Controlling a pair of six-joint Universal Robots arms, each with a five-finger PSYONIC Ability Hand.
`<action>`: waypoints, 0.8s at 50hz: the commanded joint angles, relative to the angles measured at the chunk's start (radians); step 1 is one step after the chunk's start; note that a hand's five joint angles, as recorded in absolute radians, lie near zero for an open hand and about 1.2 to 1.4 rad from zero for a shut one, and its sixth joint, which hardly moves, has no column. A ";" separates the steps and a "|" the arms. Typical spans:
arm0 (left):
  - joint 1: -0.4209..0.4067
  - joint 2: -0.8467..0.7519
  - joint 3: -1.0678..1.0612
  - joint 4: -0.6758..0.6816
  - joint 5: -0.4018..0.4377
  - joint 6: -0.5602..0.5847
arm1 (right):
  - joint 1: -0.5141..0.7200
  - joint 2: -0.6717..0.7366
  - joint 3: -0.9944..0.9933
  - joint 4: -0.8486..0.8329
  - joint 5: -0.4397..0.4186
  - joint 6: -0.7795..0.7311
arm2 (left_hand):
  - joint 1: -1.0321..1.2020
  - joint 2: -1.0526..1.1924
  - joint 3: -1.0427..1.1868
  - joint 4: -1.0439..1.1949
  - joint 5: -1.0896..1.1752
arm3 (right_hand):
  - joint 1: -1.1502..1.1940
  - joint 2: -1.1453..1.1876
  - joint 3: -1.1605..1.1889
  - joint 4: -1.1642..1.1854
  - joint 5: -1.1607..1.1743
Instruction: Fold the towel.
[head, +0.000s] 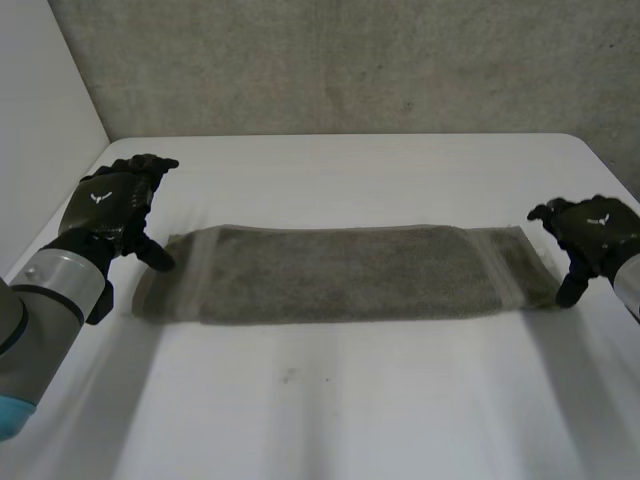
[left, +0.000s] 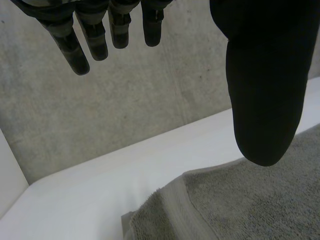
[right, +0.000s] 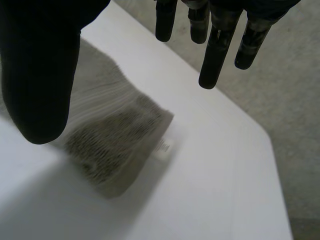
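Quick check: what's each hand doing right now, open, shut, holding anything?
Left hand: open, holding nothing, at one end of the grey terry towel.
Right hand: open, holding nothing.

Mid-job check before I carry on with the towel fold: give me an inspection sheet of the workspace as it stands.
Surface: white table, with a faint small mark in front of the towel.
Job's things: grey towel lying flat as a long strip across the table; a small white label at its right end.
Clutter: nothing seen.
Hands: left hand at the towel's left end, open, holding nothing; right hand at the towel's right end, open, holding nothing.
Cables: nothing seen.
Surroundings: grey concrete wall behind the table; a white panel at its left side.
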 joint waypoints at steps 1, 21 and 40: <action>-0.003 0.013 -0.046 0.074 -0.002 0.001 | -0.037 0.078 0.068 -0.096 -0.067 0.002 | 0.001 0.009 0.007 0.006 -0.032 | 0.184 0.201 -0.083 0.194 0.158; -0.010 -0.001 -0.060 0.084 0.000 0.001 | -0.104 0.261 0.063 -0.307 -0.149 0.003 | 0.001 0.009 0.007 0.006 -0.032 | 1.206 1.224 0.940 1.216 1.180; -0.016 0.014 -0.060 0.083 0.000 0.001 | -0.308 0.221 -0.057 -0.308 -0.055 -0.112 | 0.005 0.013 0.011 0.009 -0.028 | 1.208 1.225 0.941 1.218 1.182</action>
